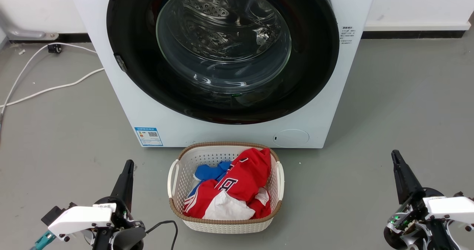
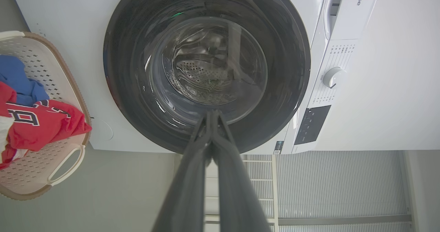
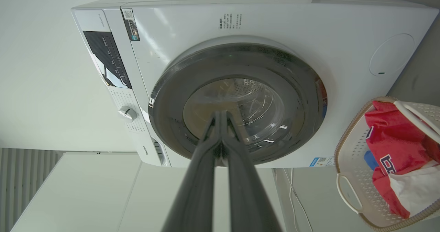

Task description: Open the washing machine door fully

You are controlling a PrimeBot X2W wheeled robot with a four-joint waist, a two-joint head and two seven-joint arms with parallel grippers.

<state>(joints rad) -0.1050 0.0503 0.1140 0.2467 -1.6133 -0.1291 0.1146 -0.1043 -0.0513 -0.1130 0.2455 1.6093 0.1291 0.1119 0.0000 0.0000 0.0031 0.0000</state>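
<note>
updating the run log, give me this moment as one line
round glossy black washing machine door: closed | left gripper: shut, empty | right gripper: shut, empty | both short of door

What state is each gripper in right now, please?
Left gripper: closed, holding nothing.
Right gripper: closed, holding nothing.
</note>
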